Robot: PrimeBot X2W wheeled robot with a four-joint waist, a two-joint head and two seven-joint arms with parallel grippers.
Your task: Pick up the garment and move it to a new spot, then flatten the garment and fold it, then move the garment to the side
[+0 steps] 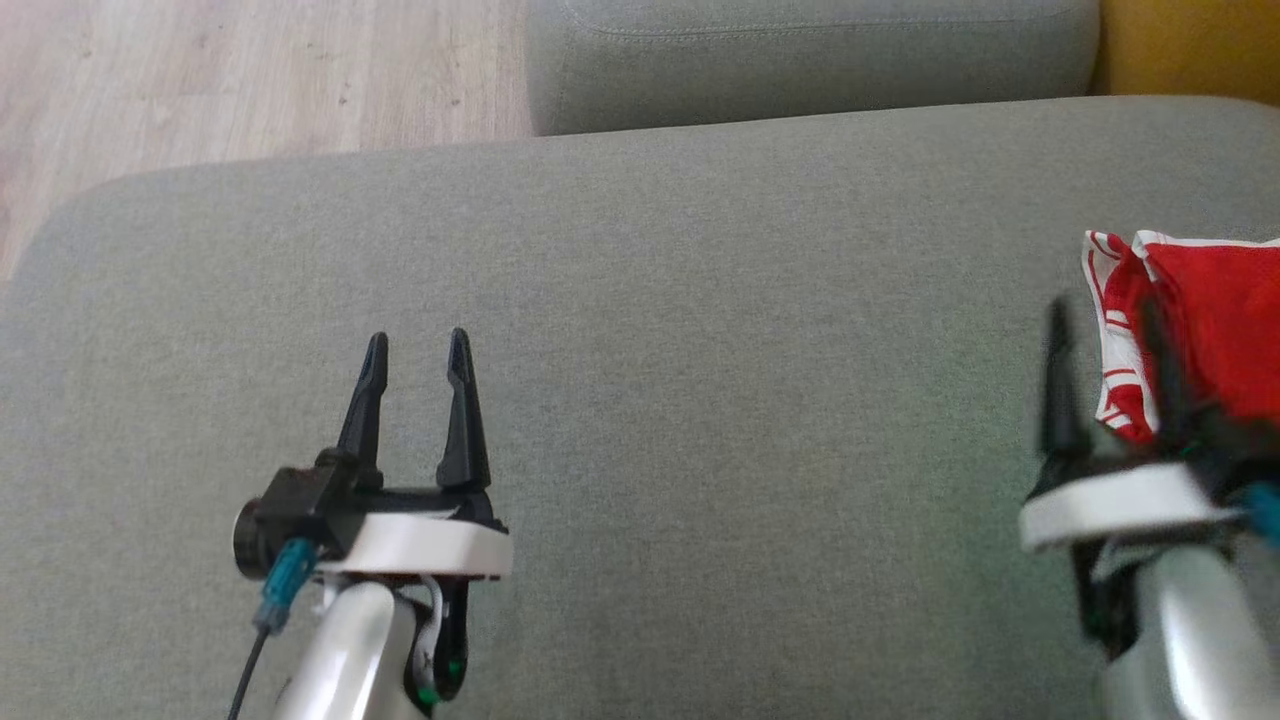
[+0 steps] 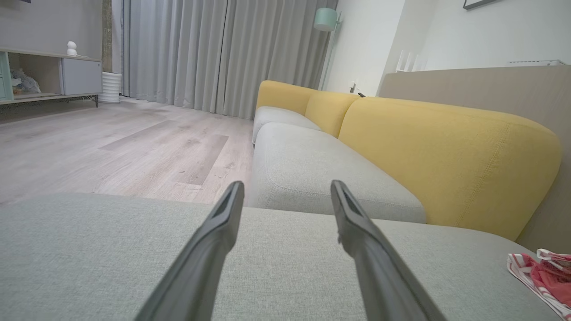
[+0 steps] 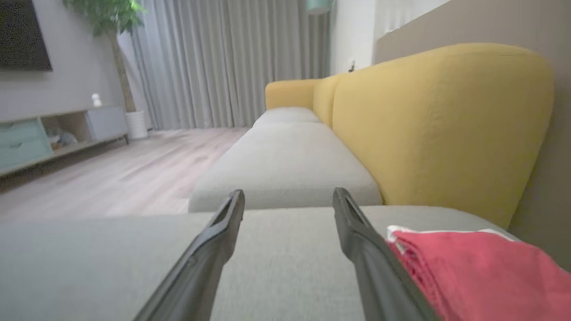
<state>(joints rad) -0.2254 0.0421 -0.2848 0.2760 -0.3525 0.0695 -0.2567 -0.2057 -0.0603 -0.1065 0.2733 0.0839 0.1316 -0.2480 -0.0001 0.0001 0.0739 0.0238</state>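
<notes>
Red garment (image 1: 1220, 320) (white-trimmed) beside open right jaws

The scene is lit evenly by soft, diffuse light whose source cannot be told; no glare is seen and hardly any shadow is cast on the grey cushion (image 1: 640, 300). In the head view the left gripper (image 1: 418, 345) at lower left is rendered sharply, while the right gripper (image 1: 1100, 320) at lower right is smeared by motion blur, and the garment (image 1: 1215, 320) beside it is softened. The right wrist view is soft throughout, and in the left wrist view the curtains (image 2: 214, 53) are tilted by wide-angle distortion.
</notes>
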